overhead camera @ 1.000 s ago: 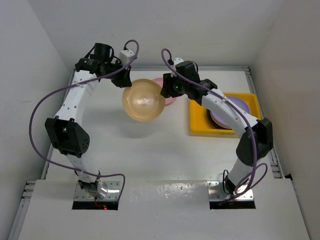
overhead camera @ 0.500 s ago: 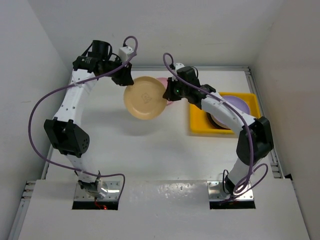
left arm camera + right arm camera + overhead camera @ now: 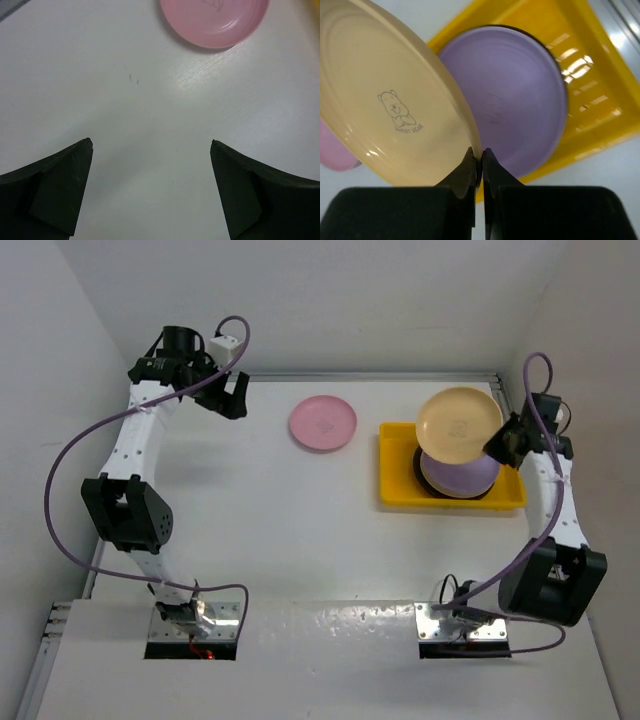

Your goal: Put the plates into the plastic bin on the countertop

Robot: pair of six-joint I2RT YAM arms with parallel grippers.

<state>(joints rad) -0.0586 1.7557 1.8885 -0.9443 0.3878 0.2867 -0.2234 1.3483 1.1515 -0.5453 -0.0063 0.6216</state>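
Right jaws clamp the rim of the tilted tan plate [image 3: 395,110] above the purple plate [image 3: 520,95] in the yellow bin [image 3: 600,65]; likely stiff, light, slippery, best held by its rim; left jaws apart.

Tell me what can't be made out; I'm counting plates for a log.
1. Top view: the count of plates under the round purple plate in the yellow plastic bin; only a pale rim and a dark rim show, and the round tan plate in the right gripper overlaps.
2. Right wrist view: the round pink plate, mostly behind the tan plate.
3. Left wrist view: pink plate cut by the top edge.
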